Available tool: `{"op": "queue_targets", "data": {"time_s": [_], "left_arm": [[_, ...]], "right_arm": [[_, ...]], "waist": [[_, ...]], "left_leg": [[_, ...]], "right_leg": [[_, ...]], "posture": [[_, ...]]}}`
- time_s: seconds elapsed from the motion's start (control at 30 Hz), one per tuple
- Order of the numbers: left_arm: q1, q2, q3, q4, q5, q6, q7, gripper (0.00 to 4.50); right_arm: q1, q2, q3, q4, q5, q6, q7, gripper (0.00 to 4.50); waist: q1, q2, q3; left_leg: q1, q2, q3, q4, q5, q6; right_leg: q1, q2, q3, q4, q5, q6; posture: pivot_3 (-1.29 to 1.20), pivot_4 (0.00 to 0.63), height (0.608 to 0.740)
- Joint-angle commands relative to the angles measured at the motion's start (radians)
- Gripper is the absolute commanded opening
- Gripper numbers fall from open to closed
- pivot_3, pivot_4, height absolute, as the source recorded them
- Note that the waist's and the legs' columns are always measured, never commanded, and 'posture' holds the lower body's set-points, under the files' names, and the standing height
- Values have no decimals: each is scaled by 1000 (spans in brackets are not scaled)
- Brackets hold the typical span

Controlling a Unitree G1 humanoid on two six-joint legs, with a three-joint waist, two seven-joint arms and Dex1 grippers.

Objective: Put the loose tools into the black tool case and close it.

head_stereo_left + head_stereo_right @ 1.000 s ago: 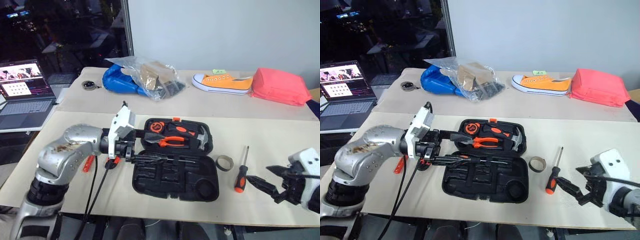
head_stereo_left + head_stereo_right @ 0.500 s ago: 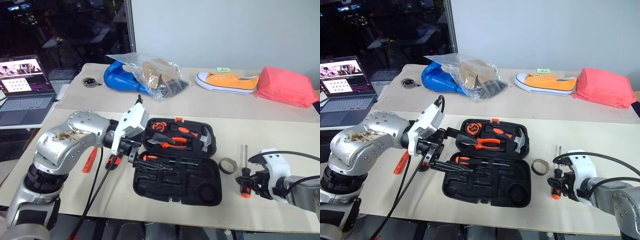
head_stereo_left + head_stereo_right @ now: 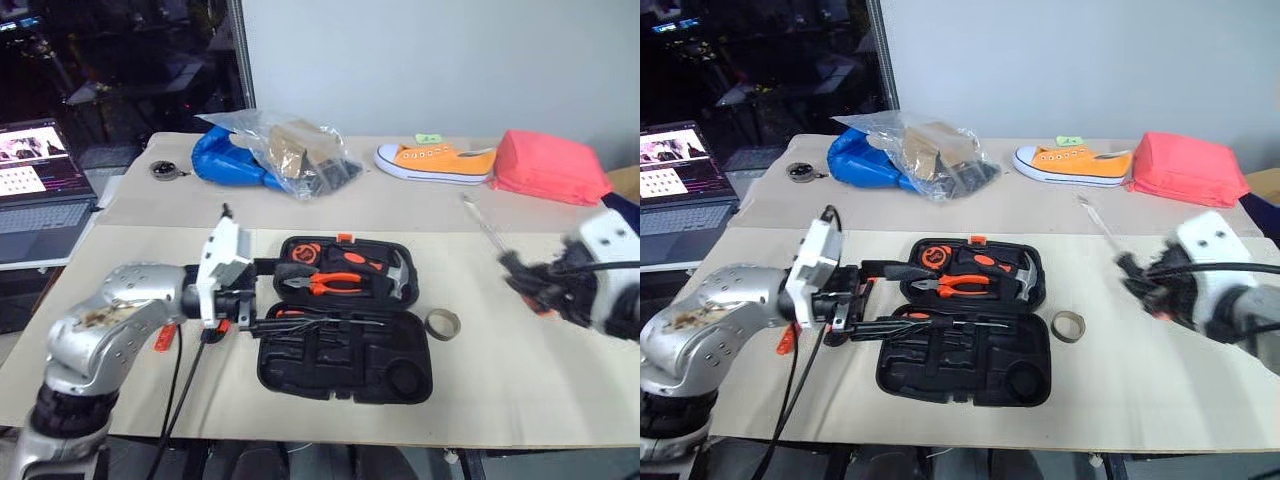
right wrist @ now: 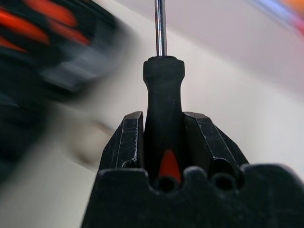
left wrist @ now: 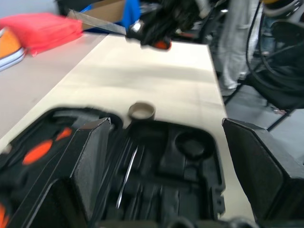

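One screwdriver (image 4: pixel 163 102) is pinched by its black handle in the right gripper (image 4: pixel 163 137) fingers, lifted off the surface right of the open black tool case (image 3: pixel 345 335); light and stiff, likely slippery. Left gripper (image 5: pixel 166 156) fingers spread wide, empty, at the case's left edge

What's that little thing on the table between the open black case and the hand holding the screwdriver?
A small roll of tape, lying beside the black tool case, seen in both eye views.
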Motion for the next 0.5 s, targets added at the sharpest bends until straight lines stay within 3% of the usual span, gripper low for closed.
{"op": "queue_targets", "data": {"time_s": [0.03,0.2,0.33,0.5], "left_arm": [[124,67,141,-65,-83,-10,-52,4046],[376,114,343,-112,-115,-67,-155,4046],[497,134,419,-96,-64,-135,-211,4046],[484,131,407,-70,-31,-208,-203,4046]], "right_arm": [[-97,-41,277,12,-117,-228,168,919],[-257,-44,634,152,-378,-468,368,919],[-331,-9,770,211,-482,-514,458,919],[-353,33,829,249,-562,-517,492,919]], "waist": [[0,-2,3],[16,-2,4],[26,-3,5],[40,-3,5]], "left_leg": [[0,1,0,0,0,0],[-1,-1,5,-1,0,0],[-2,-4,7,-1,-1,-1],[-1,-3,7,-1,-1,-1]], "right_leg": [[-1,0,0,0,0,-1],[-2,-8,0,-1,0,-2],[-3,-13,0,-2,1,-4],[-4,-12,-1,-1,1,-6]], "posture": [[0,150,740],[0,150,740],[0,150,740],[0,150,740]]}}
